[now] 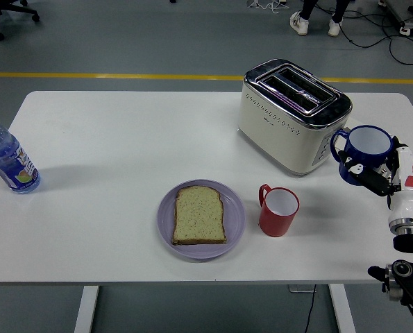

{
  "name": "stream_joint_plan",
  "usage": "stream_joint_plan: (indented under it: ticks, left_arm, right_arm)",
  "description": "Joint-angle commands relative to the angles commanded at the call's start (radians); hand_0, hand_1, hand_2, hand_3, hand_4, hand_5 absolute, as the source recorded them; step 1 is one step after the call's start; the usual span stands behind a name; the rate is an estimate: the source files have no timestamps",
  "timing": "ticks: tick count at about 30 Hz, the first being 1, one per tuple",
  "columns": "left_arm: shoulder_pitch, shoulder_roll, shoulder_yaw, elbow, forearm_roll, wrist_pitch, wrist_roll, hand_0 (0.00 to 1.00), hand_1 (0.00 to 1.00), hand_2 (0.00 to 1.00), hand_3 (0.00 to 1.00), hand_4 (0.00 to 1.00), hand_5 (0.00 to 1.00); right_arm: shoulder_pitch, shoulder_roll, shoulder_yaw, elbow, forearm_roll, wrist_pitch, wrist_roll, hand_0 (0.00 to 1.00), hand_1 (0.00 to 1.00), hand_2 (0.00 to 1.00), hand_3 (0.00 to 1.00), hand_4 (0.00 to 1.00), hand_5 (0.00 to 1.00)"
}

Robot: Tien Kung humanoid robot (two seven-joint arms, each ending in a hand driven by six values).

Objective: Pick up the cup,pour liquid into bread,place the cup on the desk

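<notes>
Bright, even light; sharp focus.

- Right hand [375, 177], entering from the lower right, grasps a blue cup [365, 150] held upright above the table [109, 159], just right of the toaster [293, 115].
- Red cup [278, 209] stands empty on the table, its handle toward the plate [201, 219].
- Bread [199, 216], one slice, lies flat on the lilac plate, left of the red cup.
- Bottle [8, 158] stands at the table's left edge, well apart from the rest.
- Cables and a person's shoes show on the floor beyond.
</notes>
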Motion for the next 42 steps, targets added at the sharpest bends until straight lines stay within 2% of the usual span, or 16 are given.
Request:
stream_joint_plan:
  ticks: [7,18,26,32,35,42]
  left_arm:
    - [0.006,0.000,0.005,0.000,-0.006,-0.001,0.001,0.635,0.647,0.657,0.554,0.324,0.835]
    - [0.000,0.000,-0.004,-0.001,-0.013,-0.001,0.001,0.635,0.646,0.657,0.553,0.324,0.835]
    - [-0.003,0.000,-0.015,0.000,-0.014,-0.001,0.002,0.635,0.646,0.657,0.553,0.323,0.836]
    - [-0.002,0.000,-0.014,0.000,-0.016,-0.001,0.002,0.635,0.646,0.657,0.553,0.323,0.836]
    - [-0.002,0.000,-0.013,0.000,-0.017,-0.001,0.002,0.635,0.646,0.657,0.553,0.322,0.836]
    - [-0.002,0.000,-0.016,-0.001,-0.019,-0.002,0.002,0.635,0.647,0.657,0.553,0.325,0.838]
  right_arm:
    - [0.030,0.008,-0.059,0.027,-0.054,0.000,-0.067,0.308,0.283,0.481,0.538,0.694,0.002]
    - [0.167,0.030,-0.169,0.015,-0.203,0.000,-0.243,0.308,0.284,0.473,0.539,0.710,0.002]
    - [0.258,0.027,-0.283,0.002,-0.248,0.000,-0.284,0.319,0.287,0.472,0.541,0.708,0.002]
    - [0.329,0.040,-0.367,-0.023,-0.305,0.001,-0.316,0.324,0.295,0.469,0.541,0.706,0.002]
    - [0.362,0.048,-0.399,-0.038,-0.362,0.013,-0.335,0.321,0.311,0.469,0.541,0.699,0.002]
    - [0.428,0.044,-0.487,-0.079,-0.631,0.075,-0.425,0.327,0.318,0.474,0.543,0.677,0.002]
